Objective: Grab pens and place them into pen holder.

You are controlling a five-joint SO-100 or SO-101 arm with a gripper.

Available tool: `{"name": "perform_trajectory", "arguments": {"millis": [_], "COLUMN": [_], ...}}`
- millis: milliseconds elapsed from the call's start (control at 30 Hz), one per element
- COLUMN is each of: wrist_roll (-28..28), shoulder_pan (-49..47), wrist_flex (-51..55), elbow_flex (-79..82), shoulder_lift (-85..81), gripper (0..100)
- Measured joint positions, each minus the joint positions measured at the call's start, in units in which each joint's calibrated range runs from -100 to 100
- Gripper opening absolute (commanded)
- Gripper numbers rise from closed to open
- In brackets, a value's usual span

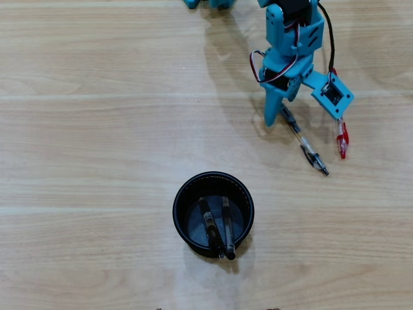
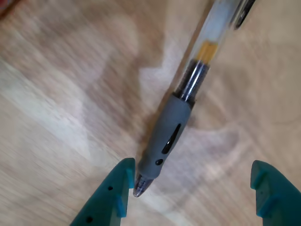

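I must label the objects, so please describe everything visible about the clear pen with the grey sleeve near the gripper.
The clear pen with the grey sleeve lies flat on the wooden table, diagonal in the overhead view, beside a red-and-white pen. It has a transparent, plastic-looking barrel showing an amber and dark insert, a grey rubbery grip with a slot, a metal tip and a dark clip end. In the wrist view its tip lies between the fingers of the open gripper, near the left one; contact cannot be judged.
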Motion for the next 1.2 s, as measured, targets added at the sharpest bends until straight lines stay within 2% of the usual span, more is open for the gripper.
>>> {"name": "perform_trajectory", "arguments": {"millis": [133, 433, 733, 867, 967, 1200], "wrist_roll": [-0.6, -6.5, -6.8, -7.6, -9.8, -12.9], "shoulder_pan": [0.1, 0.1, 0.0, 0.0, 0.0, 0.6], "wrist_flex": [0.2, 0.2, 0.5, 0.4, 0.3, 0.2], "elbow_flex": [-0.3, -2.9, -10.1, -11.3, -11.6, -12.3], "shoulder_lift": [1.8, 5.9, 10.8, 12.4, 13.0, 13.7], "gripper": [28, 28, 28, 17, 2, 2]}}
